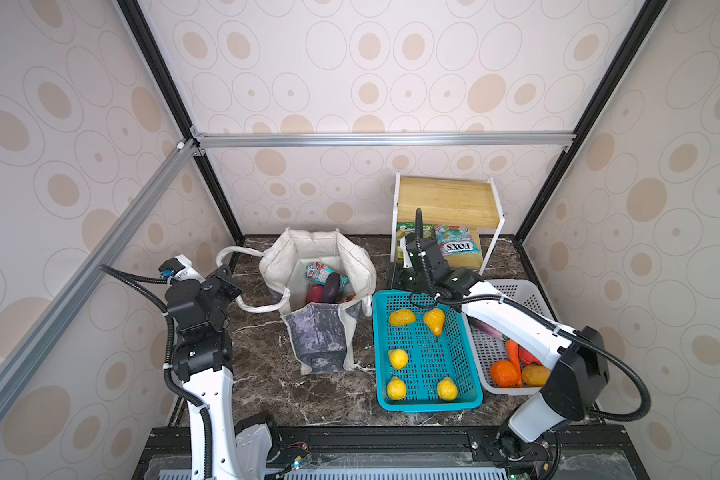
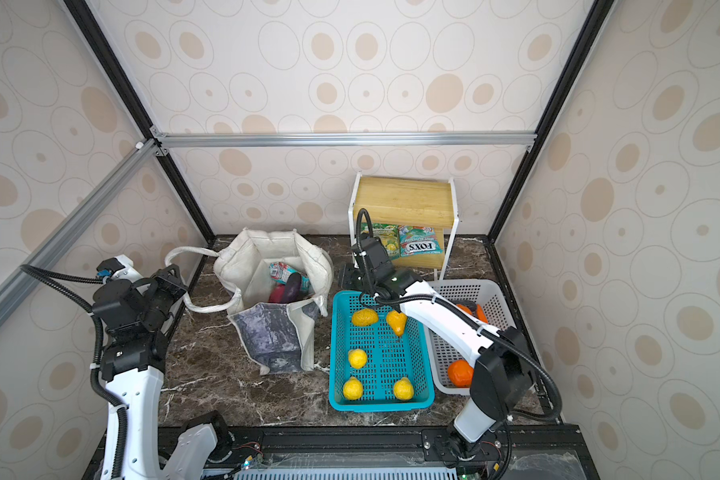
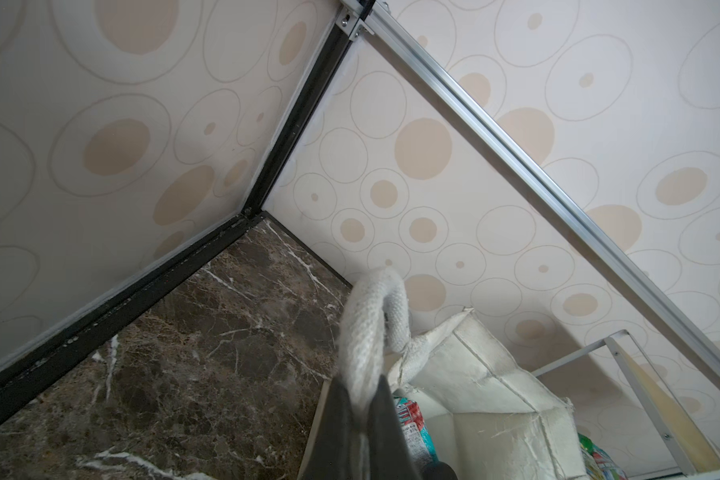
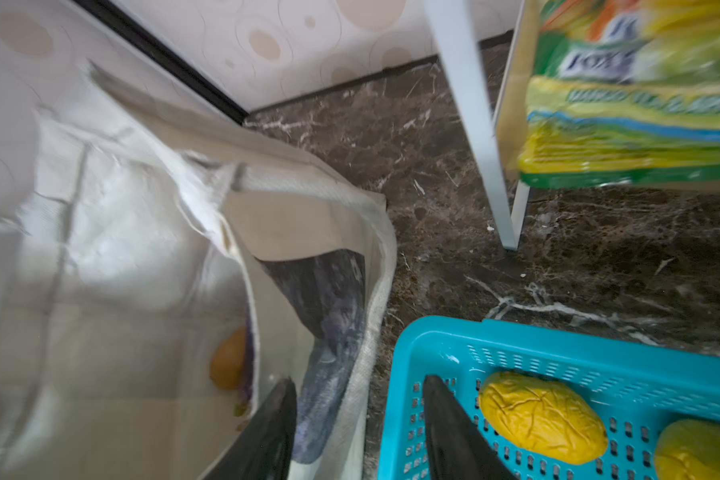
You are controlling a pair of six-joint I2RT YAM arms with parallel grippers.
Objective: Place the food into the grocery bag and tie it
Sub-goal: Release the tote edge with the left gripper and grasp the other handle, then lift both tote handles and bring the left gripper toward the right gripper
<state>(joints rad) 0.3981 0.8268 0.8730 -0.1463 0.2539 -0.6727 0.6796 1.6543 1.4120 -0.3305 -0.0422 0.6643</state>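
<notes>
"Top views first: what carries everything, and where is the bag?"

"The dark marble counter (image 1: 267, 395). The grocery bag (image 1: 321, 345) stands open left of its middle, a little toward the far edge; inside are a purple eggplant (image 1: 331, 286), a dark red fruit (image 1: 313, 296) and a teal packet (image 1: 320, 270)."

"And the food not yet packed?"

"All on the right half. The wooden shelf (image 1: 445, 199) at the far edge carries two packets (image 1: 458, 246) on its lower board. The teal basket (image 1: 429, 405), just beside the bag, has five yellow fruits (image 1: 400, 318). The white basket (image 1: 526, 287) at the right edge has orange and red produce (image 1: 504, 372)."

"The grippers?"

"The left gripper (image 3: 360, 386) is pressed together on one strap handle (image 3: 375, 299), toward the left edge. The right gripper (image 4: 358, 380) has its jaws spread with nothing between them, over the gap between the bag and the teal basket's far-left corner."

"Which arm takes the next piece?"

"The right one, I think; it is nearer to all that remains. The nearest yellow fruit lies just right of this gripper, its long axis about along the far edge, and the bag's mouth lies to its left."
</notes>
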